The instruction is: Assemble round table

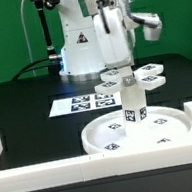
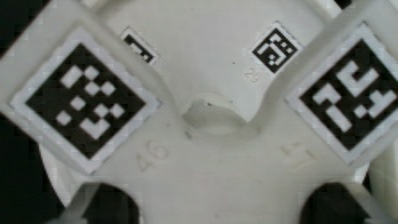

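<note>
1 cross piece (image 1: 129, 77) sits on top of 1 upright post (image 1: 133, 106), which stands in the centre of 1 round disc (image 1: 140, 130) on the black desk (image 1: 25, 106), inside the white border rails (image 1: 41, 173). The arm comes down from above and the claw (image 1: 123, 57) is right at the cross piece's hub. In the wrist view the cross piece (image 2: 199, 100) fills the frame, with 2 dark fingertips (image 2: 98, 205) showing at the picture's edge. The claw is clamped on the part.

My judgement is that the step in hand is screwing the cross piece onto the post. To do it well, keep the claw centred over the hub and the post vertical, and turn without side force, so the thread does not bind and the post stays seated.

Also in view: 1 marker board (image 1: 82, 103) behind the disc, and 4 cross arms, each tagged.
</note>
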